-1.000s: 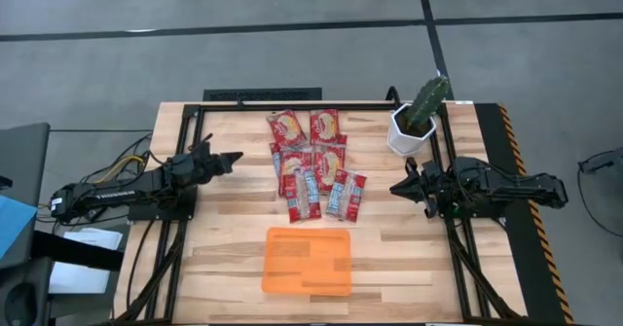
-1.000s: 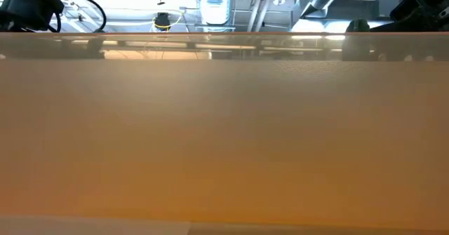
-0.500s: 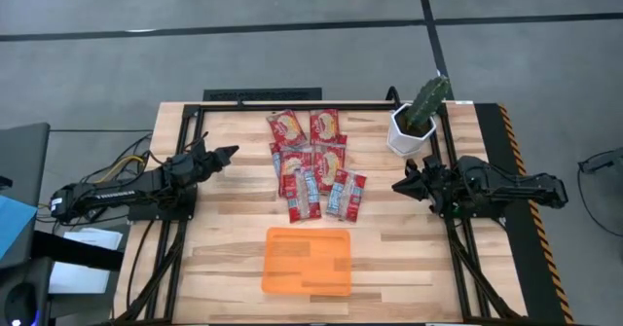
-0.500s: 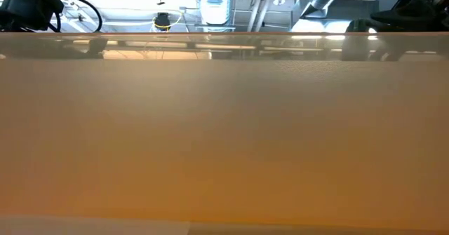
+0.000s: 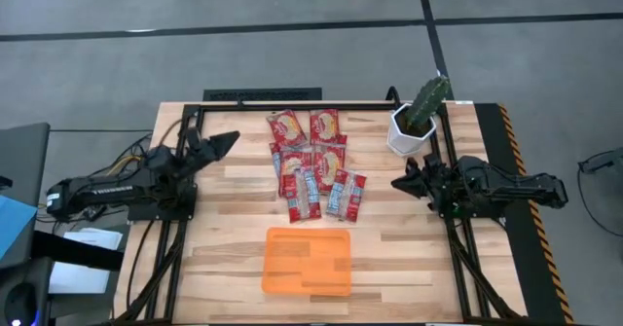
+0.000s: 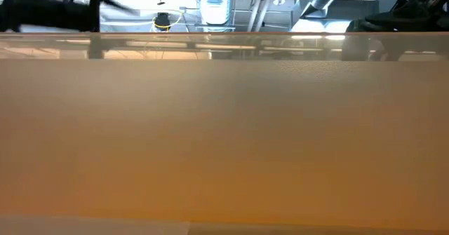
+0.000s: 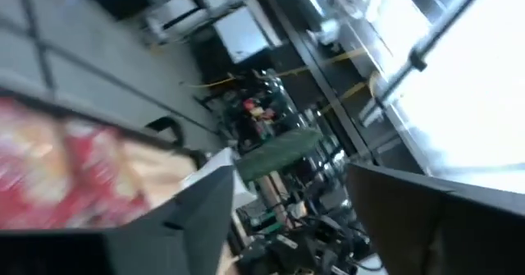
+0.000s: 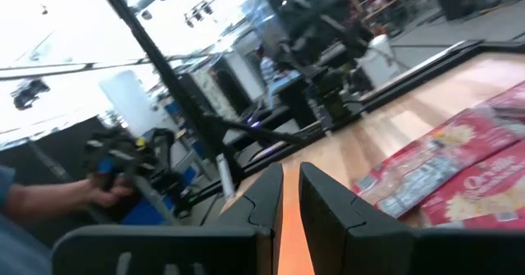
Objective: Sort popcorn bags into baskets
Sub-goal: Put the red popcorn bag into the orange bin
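Bags (image 5: 313, 163) clustered upper centre, orange tray (image 5: 307, 261) lower centre, left gripper (image 5: 226, 141) open and empty, right gripper (image 5: 399, 183) narrowly parted, empty.

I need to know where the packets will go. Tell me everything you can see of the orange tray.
The orange tray is a shallow flat rectangle with rounded corners, plastic by its look. It lies flat on the wooden table, at its near edge, apart from the cluster of popcorn bags. Nothing lies in it, and neither gripper is near it.
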